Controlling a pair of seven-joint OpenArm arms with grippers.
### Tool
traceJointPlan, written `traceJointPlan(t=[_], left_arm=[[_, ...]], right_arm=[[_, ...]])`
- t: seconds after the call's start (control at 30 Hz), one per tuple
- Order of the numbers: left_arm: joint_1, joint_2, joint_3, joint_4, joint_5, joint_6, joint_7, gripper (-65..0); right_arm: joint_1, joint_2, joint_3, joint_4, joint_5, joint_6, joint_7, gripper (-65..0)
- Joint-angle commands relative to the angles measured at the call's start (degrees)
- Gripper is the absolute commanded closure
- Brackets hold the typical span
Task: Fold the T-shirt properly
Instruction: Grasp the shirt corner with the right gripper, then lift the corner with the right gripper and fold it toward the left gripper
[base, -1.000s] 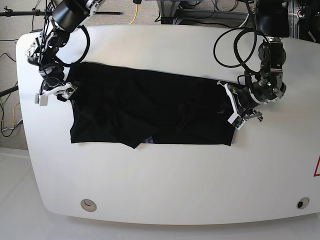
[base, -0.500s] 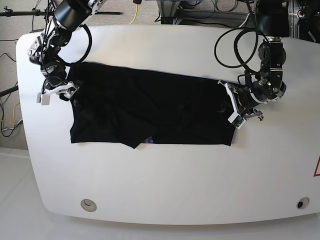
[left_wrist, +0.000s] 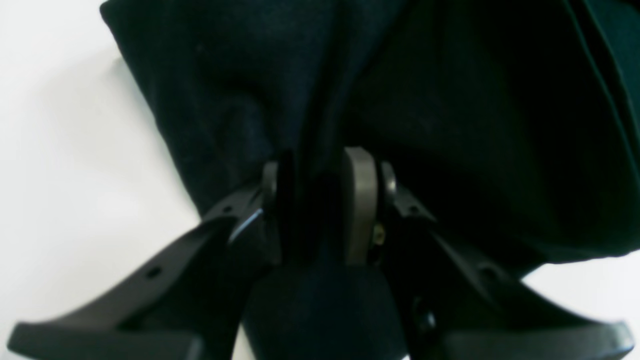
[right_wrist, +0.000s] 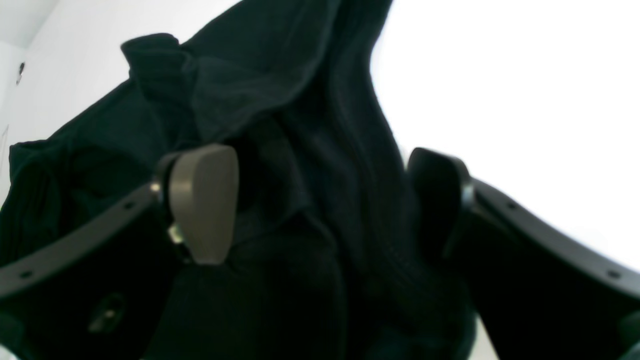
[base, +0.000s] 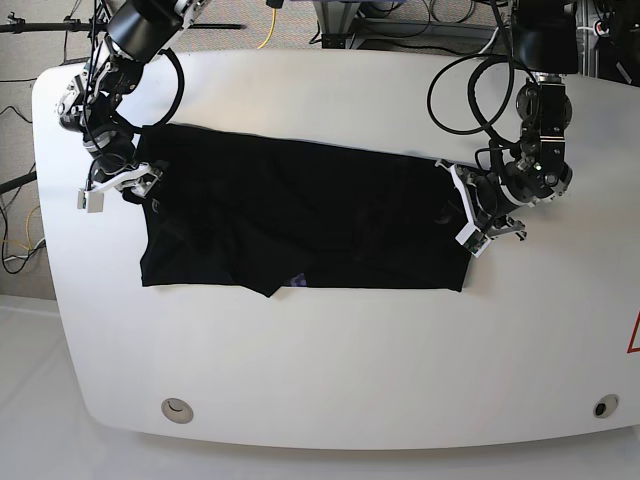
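The black T-shirt (base: 300, 215) lies spread flat across the white table, with a small purple mark (base: 296, 281) at its near edge. My left gripper (base: 463, 212) sits at the shirt's right edge. In the left wrist view the left gripper (left_wrist: 320, 200) is part open over the T-shirt (left_wrist: 450, 100). My right gripper (base: 125, 185) is at the shirt's left edge. In the right wrist view the right gripper (right_wrist: 322, 200) stands wide open, astride a bunched ridge of the T-shirt (right_wrist: 280, 75), its grey pad (right_wrist: 205, 200) clear of the cloth.
The white table (base: 350, 370) has a round hole near each front corner (base: 177, 408) (base: 601, 407). A red mark (base: 633, 335) sits at its right edge. Cables and stands (base: 400, 25) crowd the floor beyond the far edge.
Both grippers have shifted only slightly at the shirt's edges; the one on the right of the base view edged up a little. The shirt's outline looks the same.
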Motion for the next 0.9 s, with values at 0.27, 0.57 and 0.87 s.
traceJointPlan(t=[0.27,0.57,0.87], left_arm=[[-0.8,-0.6,-0.5,1.5,-0.4,-0.1,-1.1,-15.5],[-0.3,-0.6,-0.2,1.7,-0.1,-0.1,-0.7,-15.7],[-0.2,-0.7,0.0,1.4,0.0,-0.1,-0.1,-15.3]], right_arm=[[-0.7,-0.4,-0.7,0.1,-2.2,-0.8,-3.5,-50.3],[-1.2,-1.0,-2.5,0.6,-1.6,0.3,-3.4,-40.0],[-1.2,-0.9,-4.4,1.4,-2.2,0.1,-3.4,-6.9]])
